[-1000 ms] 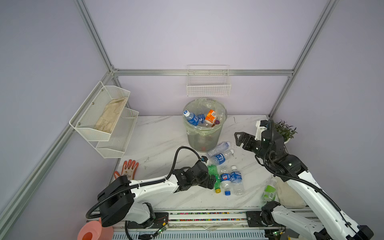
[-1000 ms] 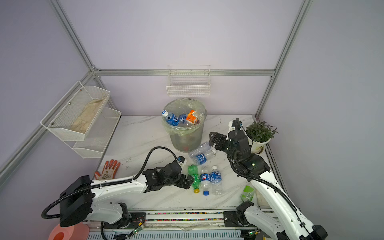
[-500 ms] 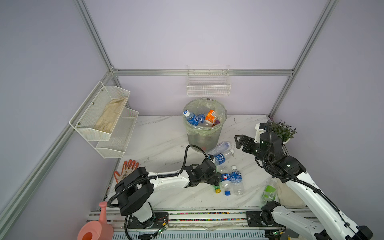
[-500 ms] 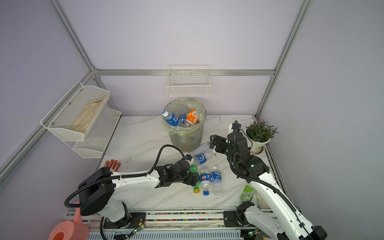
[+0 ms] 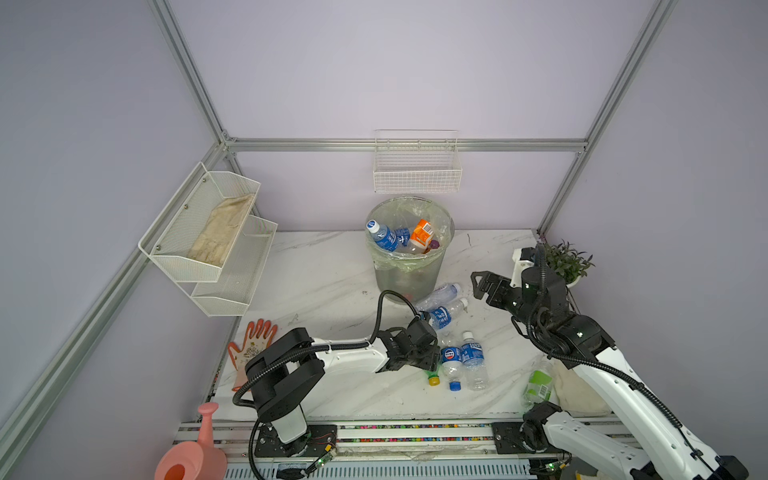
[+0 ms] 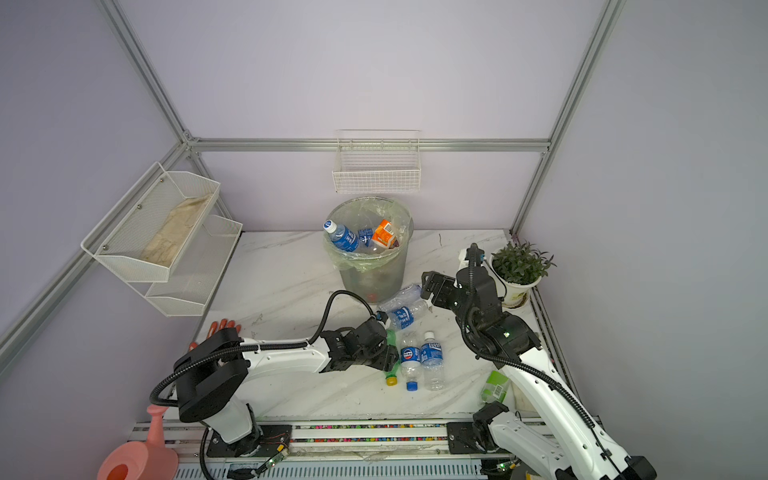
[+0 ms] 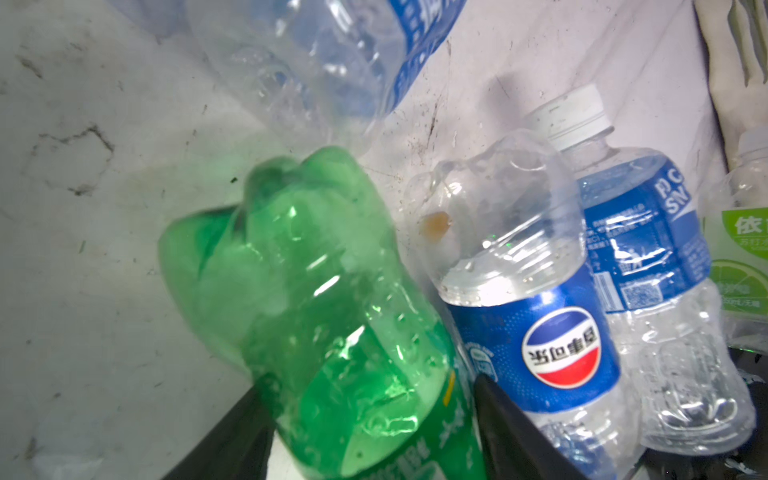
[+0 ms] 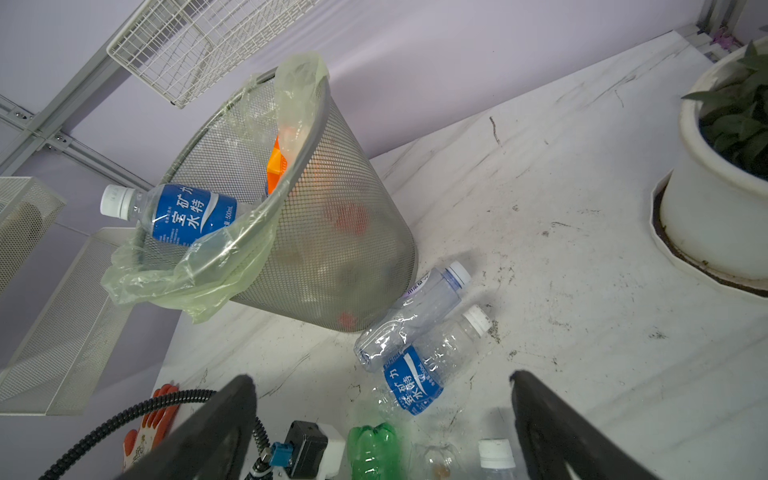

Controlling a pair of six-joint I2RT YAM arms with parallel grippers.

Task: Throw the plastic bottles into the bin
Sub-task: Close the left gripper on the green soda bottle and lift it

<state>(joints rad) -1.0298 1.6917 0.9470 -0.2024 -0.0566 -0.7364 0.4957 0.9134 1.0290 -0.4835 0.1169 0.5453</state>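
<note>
Marble table: green bottle lies near the front among other plastic bottles, well apart from the bin. Looks light, thin and slick, so grip it mid-body. Your left pincer straddles it, but you can't tell if it's clamped. The right pincer is wide and empty.

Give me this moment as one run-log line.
left gripper: straddles green bottle, grip unclear | right gripper: open, empty | bin: holds bottles | table: more lying loose
</note>
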